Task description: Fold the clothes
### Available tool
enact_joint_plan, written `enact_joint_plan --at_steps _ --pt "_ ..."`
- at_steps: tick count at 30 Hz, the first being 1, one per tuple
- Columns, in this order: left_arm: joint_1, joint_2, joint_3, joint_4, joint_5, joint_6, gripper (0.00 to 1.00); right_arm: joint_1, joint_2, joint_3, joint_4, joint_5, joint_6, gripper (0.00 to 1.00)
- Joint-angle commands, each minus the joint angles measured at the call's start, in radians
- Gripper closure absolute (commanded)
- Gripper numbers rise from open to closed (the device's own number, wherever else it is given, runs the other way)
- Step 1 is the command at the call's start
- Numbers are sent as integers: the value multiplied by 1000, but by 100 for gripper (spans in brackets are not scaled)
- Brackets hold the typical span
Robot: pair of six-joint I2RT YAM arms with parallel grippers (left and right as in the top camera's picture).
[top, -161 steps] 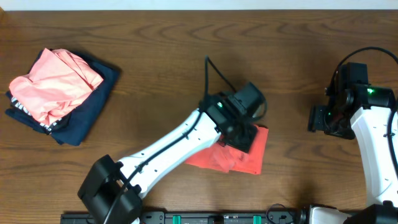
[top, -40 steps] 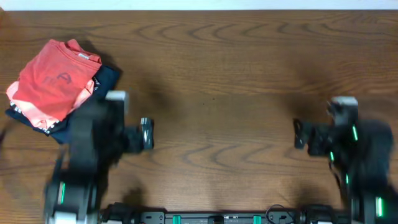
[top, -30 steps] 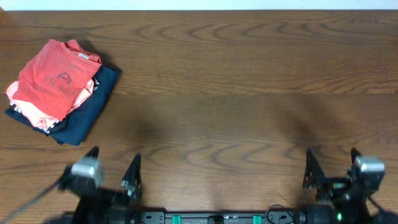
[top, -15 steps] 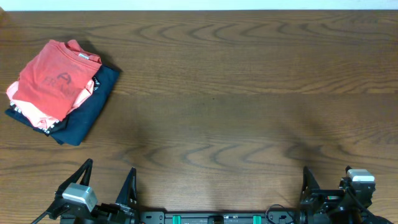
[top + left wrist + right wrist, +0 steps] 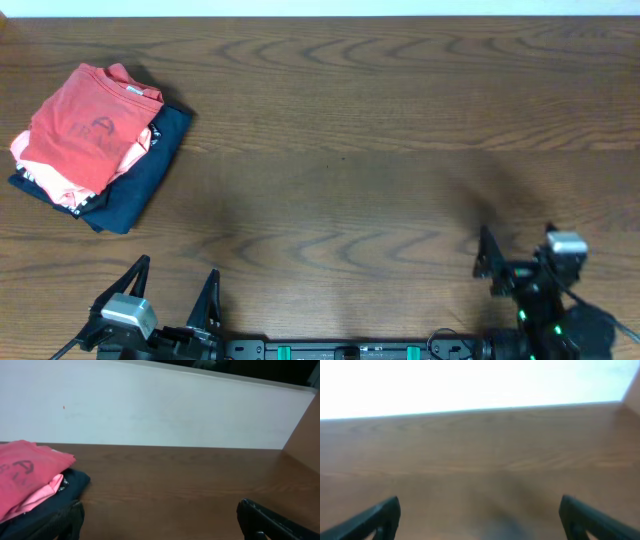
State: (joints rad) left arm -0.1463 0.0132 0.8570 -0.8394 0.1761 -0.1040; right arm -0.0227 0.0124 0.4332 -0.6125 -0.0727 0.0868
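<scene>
coral-red short-sleeved cotton T-shirt (image 5: 85, 125): lies folded on top of a pile at the far left corner of the bench, faint printed lettering facing up; shows again at the left edge of the left wrist view.
paler salmon-pink folded garment (image 5: 50, 182): sits directly under the T-shirt, peeking out along the pile's left and near sides (only a thin pink wedge in the left wrist view).
dark navy folded garment (image 5: 140, 180): forms the bottom layer, touching the bench and jutting out to the right of the two above.
brown wood-grain bench (image 5: 350, 150): carries the pile at its far left corner; meets a pale wall (image 5: 150, 405) along its far edge.
left gripper (image 5: 173, 283): sits at the near edge towards the near left corner, well apart from the pile; black fingers (image 5: 62, 520) spread wide, nothing between them, aimed at the far edge.
right gripper (image 5: 515, 248): sits near the near edge towards the near right corner; black fingers (image 5: 375, 517) likewise spread wide and holding nothing; looks out over bare wood grain in a blurred wrist view.
</scene>
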Motion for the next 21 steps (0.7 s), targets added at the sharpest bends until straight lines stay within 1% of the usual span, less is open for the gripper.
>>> enact_joint_plan --at_steps 1,5,8,12,15,19,21 --pt "-4 -3 -2 3 -9 -2 2 8 -6 -152 201 -64 -10 1" --pt "-4 -3 -2 3 -9 -2 2 9 -7 -315 524 -70 -14 1" --pt "-4 -3 -2 3 -9 -2 2 9 -7 -424 710 -59 -40 1" --pt "-4 -3 -2 3 -9 -2 2 11 -8 -428 685 -30 -125 1" --pt "-4 -3 -2 3 -9 -2 2 11 -8 -428 647 -32 -126 1" --pt "-4 -3 -2 3 -9 -2 2 11 -6 -428 542 -31 -126 1" --pt "-4 -3 -2 3 -9 -2 2 11 -2 -428 548 -31 -126 1"
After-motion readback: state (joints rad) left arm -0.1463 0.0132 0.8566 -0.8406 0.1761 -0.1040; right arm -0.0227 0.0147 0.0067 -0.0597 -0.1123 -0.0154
